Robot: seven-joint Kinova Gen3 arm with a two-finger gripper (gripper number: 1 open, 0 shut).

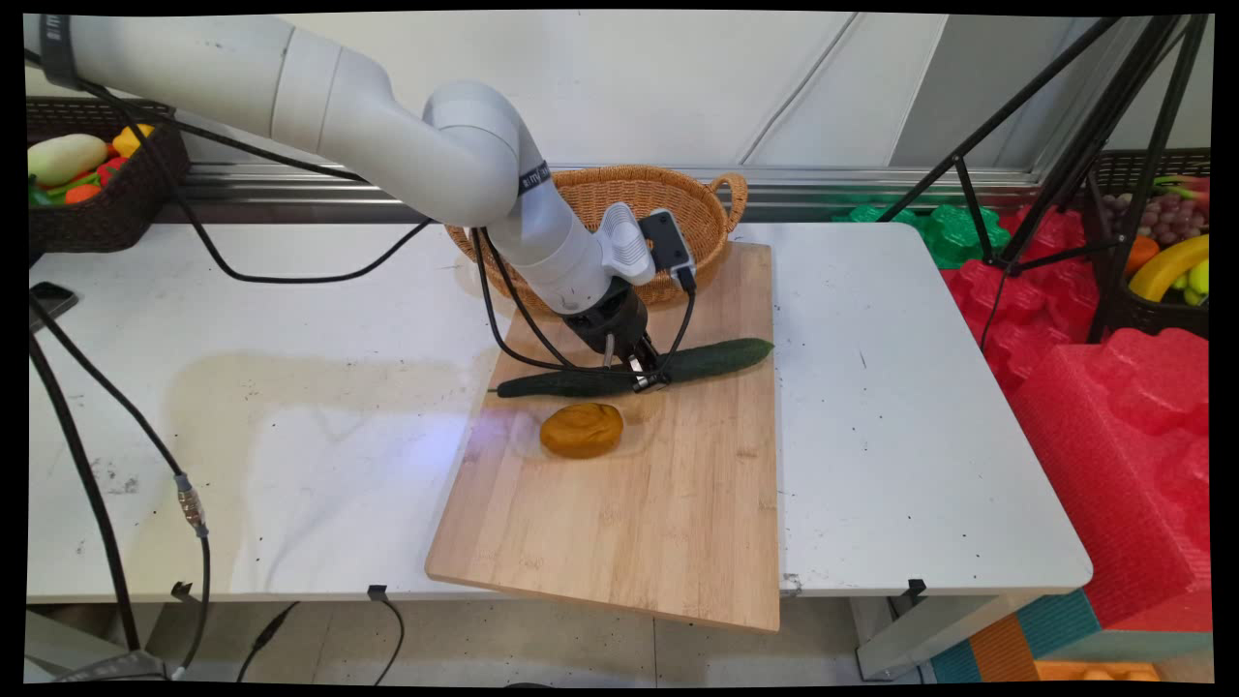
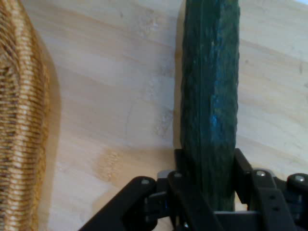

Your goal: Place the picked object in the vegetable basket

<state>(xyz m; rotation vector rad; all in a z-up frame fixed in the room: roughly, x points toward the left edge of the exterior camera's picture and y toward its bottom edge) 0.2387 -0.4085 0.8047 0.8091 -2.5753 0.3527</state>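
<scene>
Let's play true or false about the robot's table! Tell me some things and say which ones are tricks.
1. The gripper is closed around the cucumber. True.
2. The cucumber lies inside the wicker basket. False: it lies on the wooden cutting board.
3. A brownish-orange round lump sits on the board, nearer the camera than the cucumber. True.
4. The lump touches the cucumber. False: bare board shows between them.
5. The wicker basket is at the board's far end. True.
</scene>
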